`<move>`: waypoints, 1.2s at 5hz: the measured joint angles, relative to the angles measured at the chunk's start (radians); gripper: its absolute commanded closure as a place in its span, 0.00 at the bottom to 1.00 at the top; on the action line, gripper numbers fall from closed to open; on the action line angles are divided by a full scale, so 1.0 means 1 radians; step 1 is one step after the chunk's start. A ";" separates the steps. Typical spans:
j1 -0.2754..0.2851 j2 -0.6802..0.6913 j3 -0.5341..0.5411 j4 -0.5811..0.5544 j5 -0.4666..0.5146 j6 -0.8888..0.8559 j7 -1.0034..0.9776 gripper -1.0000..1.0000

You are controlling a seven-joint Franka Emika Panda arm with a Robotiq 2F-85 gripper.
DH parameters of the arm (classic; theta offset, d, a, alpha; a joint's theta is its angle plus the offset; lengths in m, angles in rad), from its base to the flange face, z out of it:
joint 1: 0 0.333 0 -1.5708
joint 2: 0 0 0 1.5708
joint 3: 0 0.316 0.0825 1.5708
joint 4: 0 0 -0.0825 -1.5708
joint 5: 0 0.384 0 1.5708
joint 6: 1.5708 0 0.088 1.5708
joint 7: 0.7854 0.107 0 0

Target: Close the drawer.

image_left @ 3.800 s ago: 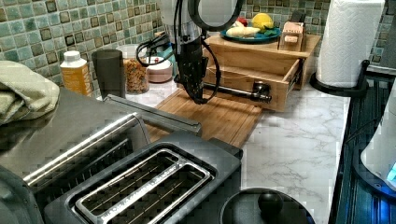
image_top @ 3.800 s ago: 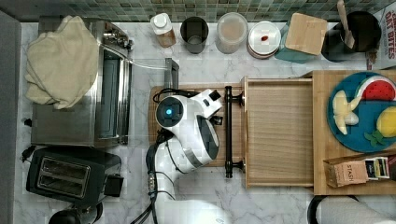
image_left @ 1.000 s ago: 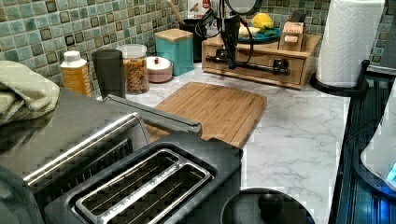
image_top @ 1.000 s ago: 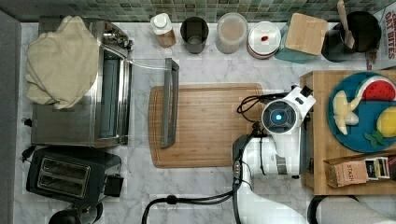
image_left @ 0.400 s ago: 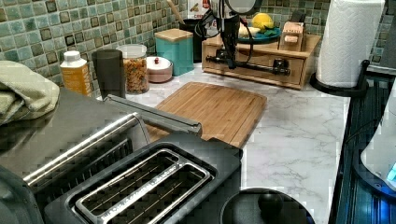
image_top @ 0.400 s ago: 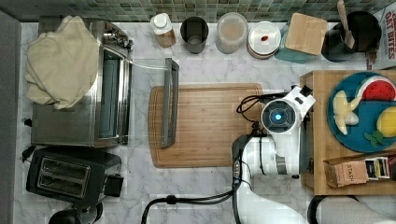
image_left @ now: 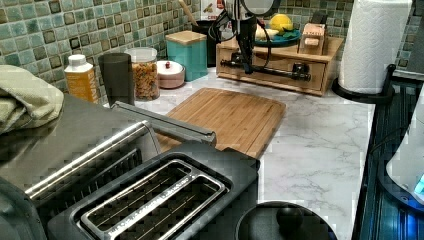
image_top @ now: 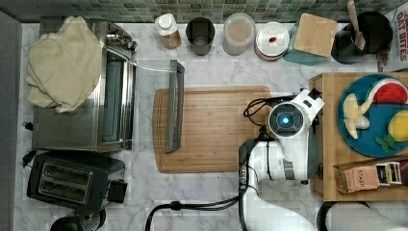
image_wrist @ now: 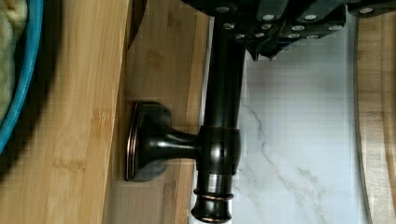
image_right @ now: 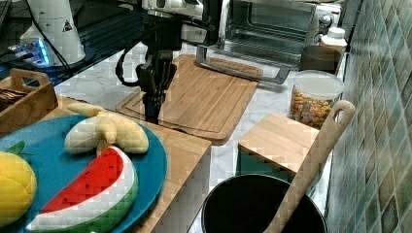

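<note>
The drawer (image_left: 280,64) sits pushed into the bamboo stand (image_top: 332,96), its front flush with the stand's face. Its long black bar handle (image_wrist: 223,116) runs along the front, held off the wood by a dark bracket. My gripper (image_left: 246,59) comes down from above and is shut on the handle (image_left: 272,71) near one end. In the right view the gripper (image_right: 151,103) hangs just beyond the stand's top edge. In the top view the white arm (image_top: 286,122) covers the handle.
A cutting board (image_top: 211,127) lies in front of the stand. The toaster oven (image_top: 113,96) has its glass door (image_top: 174,106) open over the board's edge. Jars (image_top: 239,32) line the tiled wall; a paper towel roll (image_left: 375,45) stands beside the stand. A blue plate (image_top: 370,115) of toy fruit tops it.
Since 3.8 s ago the drawer, then pulled out over the cutting board, has slid into the stand with my gripper on its handle. Nothing has moved in the last second.
</note>
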 measured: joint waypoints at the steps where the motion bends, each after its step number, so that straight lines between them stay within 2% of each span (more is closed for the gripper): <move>1: 0.002 0.000 -0.003 0.002 0.000 -0.002 0.000 1.00; 6: 0.024 0.001 -0.022 0.000 -0.001 -0.003 0.000 1.00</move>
